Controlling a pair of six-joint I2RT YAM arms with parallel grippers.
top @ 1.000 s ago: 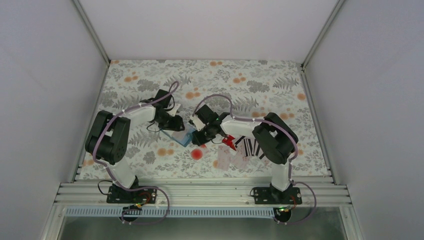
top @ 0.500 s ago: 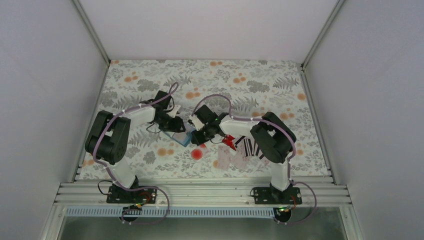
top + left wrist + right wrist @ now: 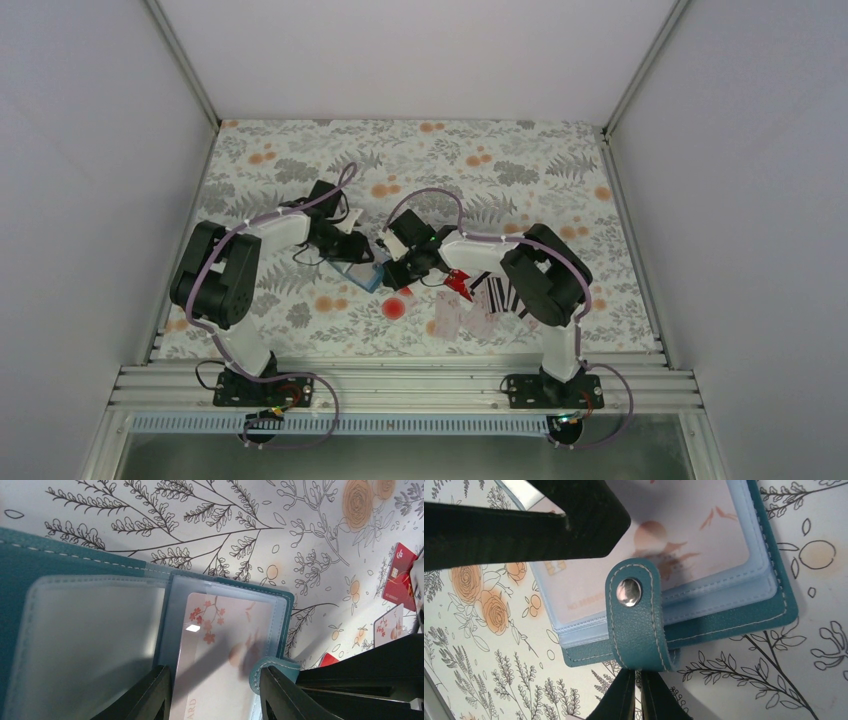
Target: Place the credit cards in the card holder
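One credit card, pale with pink blossoms, sat in a clear sleeve on the right-hand page of the card holder. How far in it reached could not be told, since its near end ran out of the left wrist view. The card holder lay open and flat on the flowered table cover, a little left of the middle, between the tips of the two arms. Its closing tab, fitted with a metal snap, curled up over the page's edge and across the card.

The left gripper stood over the card holder with its jaws partly spread, one finger on each side of the blossom card. The card's left edge ran right along one finger, but the closing tab hid the other edge. Whether the jaws were pinching the card or merely straddling it could not be told. The right gripper pointed in from the opposite side, its jaws pressed tightly together and the tips right at the folded end of the closing tab.

Several more credit cards lay loose on the table cover just right of the right gripper, partly beneath that arm. They were a red card, some striped cards and two pale ones nearest the arm bases. A round red spot showed on the table cover just on the near side of the card holder.
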